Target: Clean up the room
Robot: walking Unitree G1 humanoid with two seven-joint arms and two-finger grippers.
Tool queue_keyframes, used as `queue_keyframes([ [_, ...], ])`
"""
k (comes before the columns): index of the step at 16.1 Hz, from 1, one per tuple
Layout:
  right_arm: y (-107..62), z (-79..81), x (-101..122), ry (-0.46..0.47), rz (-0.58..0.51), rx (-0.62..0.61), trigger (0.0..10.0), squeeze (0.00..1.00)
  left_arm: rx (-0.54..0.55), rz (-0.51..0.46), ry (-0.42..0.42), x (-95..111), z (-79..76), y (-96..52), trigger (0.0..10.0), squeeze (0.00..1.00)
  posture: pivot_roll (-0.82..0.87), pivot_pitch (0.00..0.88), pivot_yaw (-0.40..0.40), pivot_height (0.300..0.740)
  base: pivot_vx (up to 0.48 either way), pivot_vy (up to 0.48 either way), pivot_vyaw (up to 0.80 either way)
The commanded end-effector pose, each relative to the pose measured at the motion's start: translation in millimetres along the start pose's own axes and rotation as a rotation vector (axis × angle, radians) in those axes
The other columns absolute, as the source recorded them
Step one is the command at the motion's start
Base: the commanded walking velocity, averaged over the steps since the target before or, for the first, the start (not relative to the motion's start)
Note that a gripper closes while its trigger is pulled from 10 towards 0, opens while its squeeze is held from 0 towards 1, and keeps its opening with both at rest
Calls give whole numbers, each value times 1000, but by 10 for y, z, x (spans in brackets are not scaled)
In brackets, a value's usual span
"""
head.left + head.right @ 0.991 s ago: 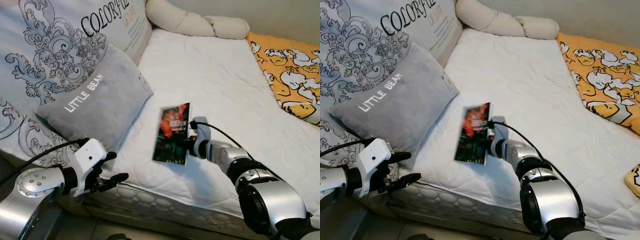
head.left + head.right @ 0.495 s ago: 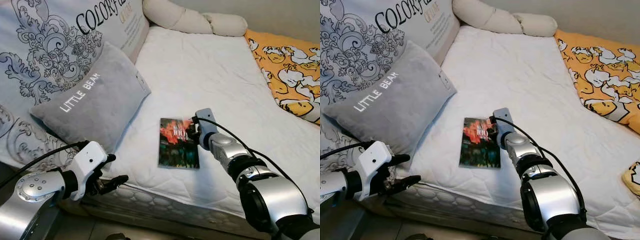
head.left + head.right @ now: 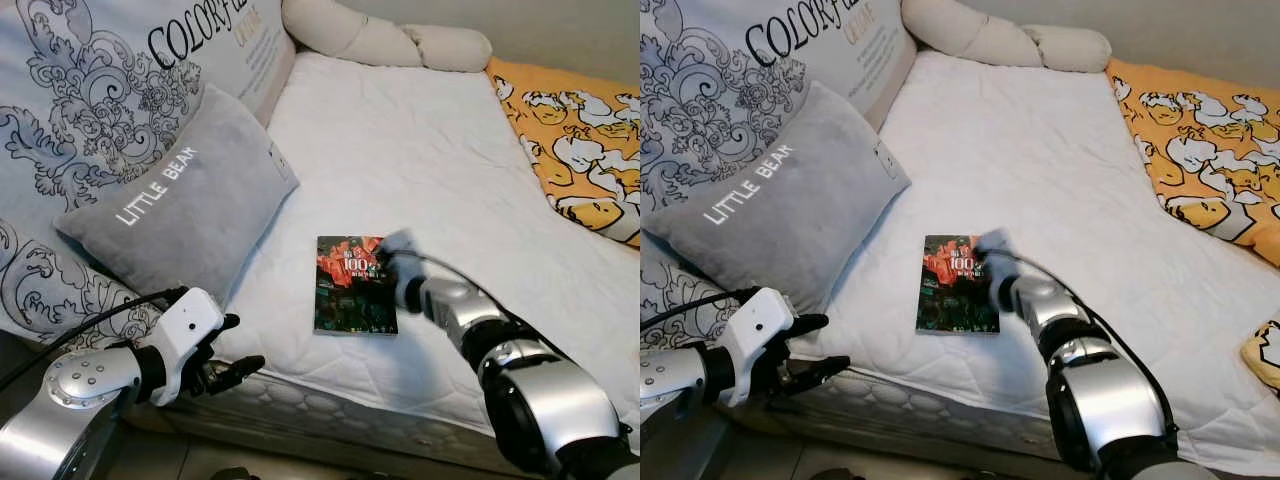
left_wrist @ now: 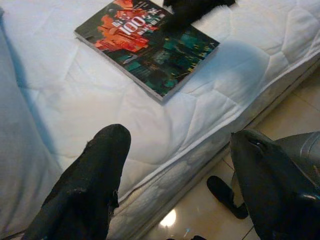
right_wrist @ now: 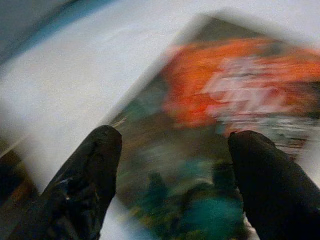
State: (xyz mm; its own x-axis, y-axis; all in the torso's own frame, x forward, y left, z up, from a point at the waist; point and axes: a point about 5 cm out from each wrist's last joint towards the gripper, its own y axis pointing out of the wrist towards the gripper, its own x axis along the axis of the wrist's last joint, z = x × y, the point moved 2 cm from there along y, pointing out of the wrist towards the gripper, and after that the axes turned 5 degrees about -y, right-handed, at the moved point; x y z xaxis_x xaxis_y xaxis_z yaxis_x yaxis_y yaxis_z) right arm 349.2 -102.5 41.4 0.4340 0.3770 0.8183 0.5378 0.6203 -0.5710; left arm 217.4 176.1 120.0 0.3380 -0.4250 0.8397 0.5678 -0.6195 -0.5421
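A book with a dark cover and red-orange art lies flat on the white mattress, near the front edge. My right gripper hovers over the book's right edge, blurred by motion. Its wrist view has the gripper open, with the book below the spread fingers and nothing held. My left gripper hangs open by the mattress's front edge, left of the book. In its wrist view the gripper is empty, and the book lies further in on the bed.
A grey "LITTLE BEAR" cushion leans on a large patterned pillow at the left. A cream bolster lies at the head and a yellow duck blanket on the right. A dark slipper sits on the tiled floor.
The right gripper held the book upright a second ago, laid it flat on the mattress, and has now let go and opened. The left arm barely moved.
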Motion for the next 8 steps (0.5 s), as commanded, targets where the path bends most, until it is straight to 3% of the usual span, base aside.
queue_keyframes([
  [1, -20, 41, -47, -36, 25, 77, 10000, 1000, -8, 5, 10, 5, -23, 14, 10000, 0, 168, 44, -82, 740, 0, 0, 0],
  [3, -102, 215, -290, -122, 179, 352, 10000, 1000, -28, 20, 22, -2, -29, 40, 10000, 0, 164, 45, -73, 740, 0, 0, 0],
  [6, -125, 281, -401, -142, 249, 428, 10000, 1000, -48, 33, 28, -7, -42, 54, 10000, 0, 164, 44, -68, 740, 0, 0, 0],
  [7, -102, 294, -468, -194, 288, 400, 10000, 384, -63, 47, 34, -20, -54, 56, 10000, 0, 164, 45, -67, 740, 0, 0, 0],
  [8, -86, 297, -484, -213, 294, 380, 10000, 0, -67, 55, 38, -27, -57, 55, 10000, 0, 164, 45, -67, 740, 0, 0, 0],
])
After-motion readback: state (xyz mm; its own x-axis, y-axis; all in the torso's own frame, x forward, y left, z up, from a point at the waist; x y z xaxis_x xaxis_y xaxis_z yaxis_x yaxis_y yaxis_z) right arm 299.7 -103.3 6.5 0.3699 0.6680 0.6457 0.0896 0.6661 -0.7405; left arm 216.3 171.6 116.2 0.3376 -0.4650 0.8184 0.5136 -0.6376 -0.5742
